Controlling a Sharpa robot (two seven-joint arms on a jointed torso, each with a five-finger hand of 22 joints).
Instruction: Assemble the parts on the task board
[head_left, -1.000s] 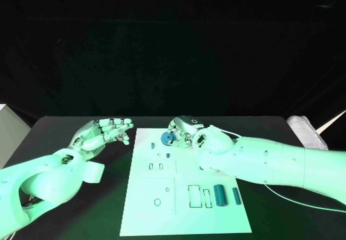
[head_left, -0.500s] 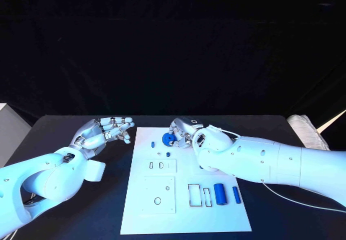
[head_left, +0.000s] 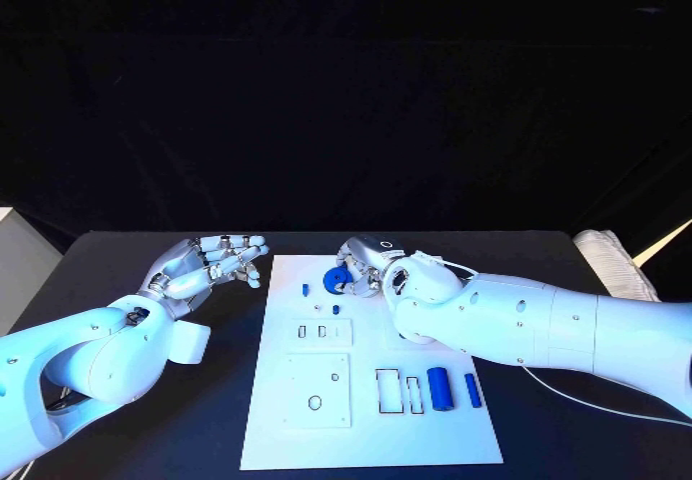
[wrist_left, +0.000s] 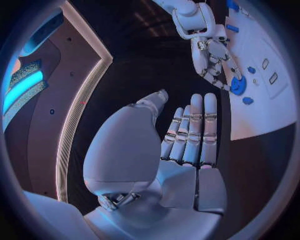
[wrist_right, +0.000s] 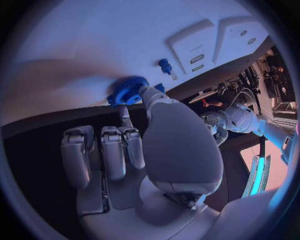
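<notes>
- Head view: right hand (head_left: 378, 268) sits over the far end of the flat white rectangular task board (head_left: 289, 420). Its fingers pinch a small round blue toothed gear part (head_left: 336, 281), which is on or just above the board's far edge; contact with the board cannot be told. Left hand (head_left: 214, 264) hovers over the black desk (head_left: 173, 420) just beside the board's left edge, fingers held together and loosely curled, holding nothing. Two blue cylindrical pegs (head_left: 440, 387) lie near the board's near right corner, well apart from the gear. A small blue stud (head_left: 306, 290) stands just beside the gear.
- Left wrist view: left hand (wrist_left: 187, 145) has its fingers (wrist_left: 199, 125) straight and side by side, nothing in them. Beyond, the right hand's fingertips close round the gear at the board's end.
- Right wrist view: thumb and one finger (wrist_right: 125, 117) of the right hand (wrist_right: 147, 150) grip the gear (wrist_right: 128, 90) by its rim against the board; the other fingers are folded back, clear.
- Judgement: the step is seating the gear. Keep the gear flat, lower straight, and release only once seated. Keep the left hand clear.
</notes>
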